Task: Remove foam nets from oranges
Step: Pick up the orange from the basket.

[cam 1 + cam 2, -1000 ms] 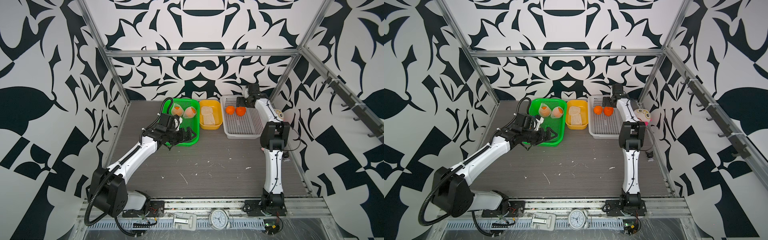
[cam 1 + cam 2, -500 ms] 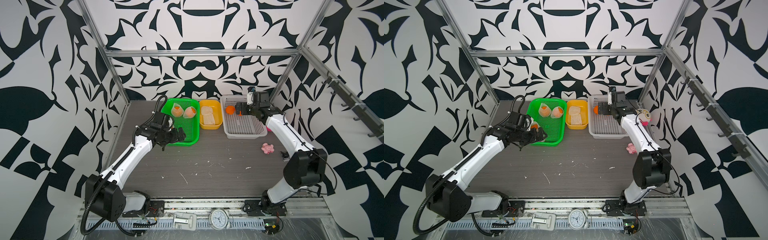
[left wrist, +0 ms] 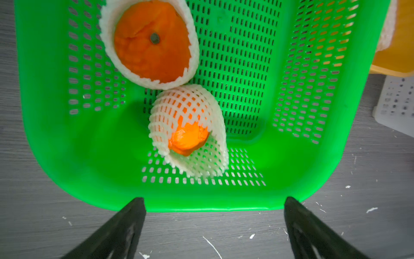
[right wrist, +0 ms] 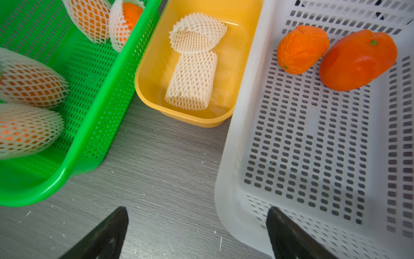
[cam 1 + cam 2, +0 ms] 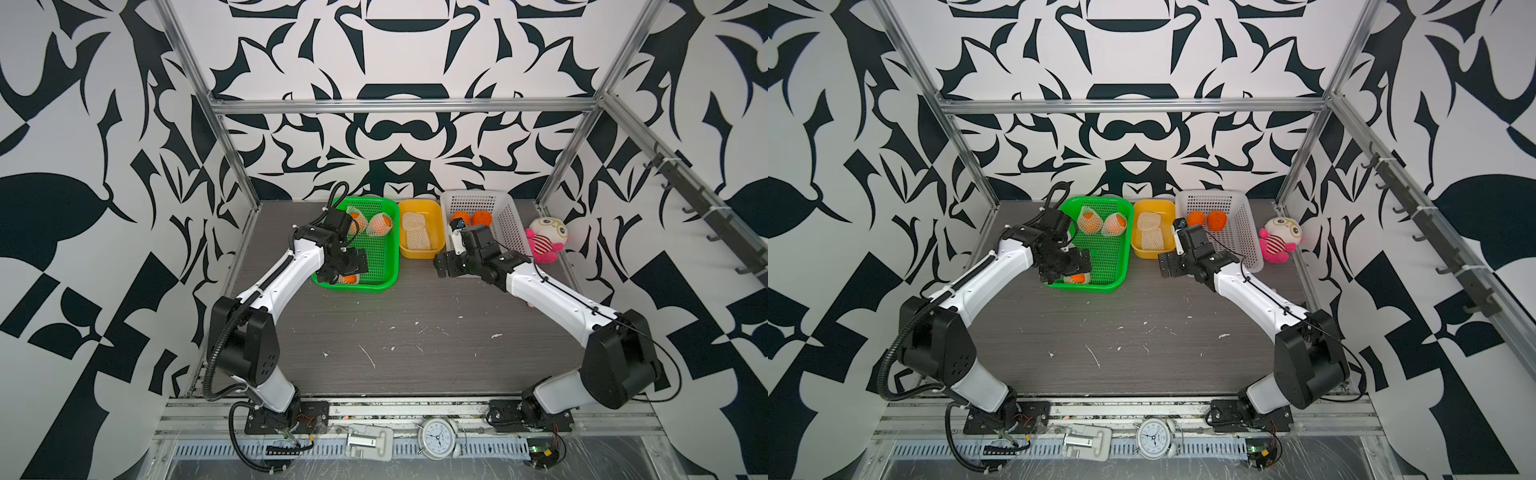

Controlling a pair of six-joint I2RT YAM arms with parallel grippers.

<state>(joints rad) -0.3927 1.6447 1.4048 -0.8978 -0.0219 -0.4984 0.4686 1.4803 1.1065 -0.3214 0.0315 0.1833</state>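
In both top views, I am holding my left gripper (image 5: 344, 272) wide open and empty over the near edge of the green basket (image 5: 394, 245), and one netted orange (image 5: 351, 279) is peeking out under it. Two more wrapped oranges (image 5: 380, 224) are sitting at the far end. My right gripper (image 5: 1170, 266) is hanging wide open and empty over the table (image 5: 415, 332), just in front of the yellow tub (image 5: 1148, 255) and beside the white basket (image 5: 1246, 245), where two bare oranges (image 5: 1208, 219) are lying. A plush toy (image 5: 544, 239) is sitting by that basket, and a little clock (image 5: 439, 438) is lying on the front rail. In the left wrist view, my fingers (image 3: 125, 224) are standing far apart, and the green rim is standing between them and two oranges in foam nets (image 3: 186, 112), which are touching each other. In the right wrist view, two empty nets (image 4: 192, 80) are lying in the yellow tub, and one of my fingers is hanging right by the white basket's corner.
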